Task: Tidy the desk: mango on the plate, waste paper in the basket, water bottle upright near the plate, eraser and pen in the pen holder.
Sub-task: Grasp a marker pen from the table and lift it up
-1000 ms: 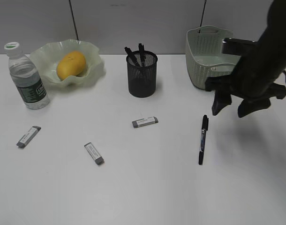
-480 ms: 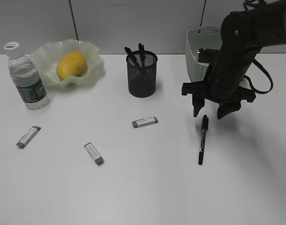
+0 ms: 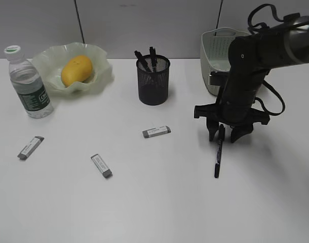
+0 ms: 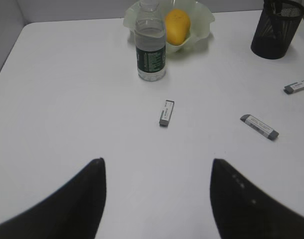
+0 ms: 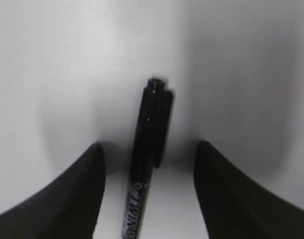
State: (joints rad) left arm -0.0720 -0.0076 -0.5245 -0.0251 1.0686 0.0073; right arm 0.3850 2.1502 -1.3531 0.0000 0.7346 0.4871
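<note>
Black pen (image 5: pixel 148 164) sits between my right hand's (image 3: pixel 224 135) parted fingers, not yet clamped; I'd centre, touch the surface (image 3: pixel 159 202), then squeeze.

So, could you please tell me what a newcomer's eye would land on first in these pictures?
The black right arm dominates, its right gripper low over the desk on the right, open fingers either side of a black marker pen lying flat. Next comes the yellow-orange mango in the pale green wavy-rimmed plate at the back left, beside an upright clear water bottle.
</note>
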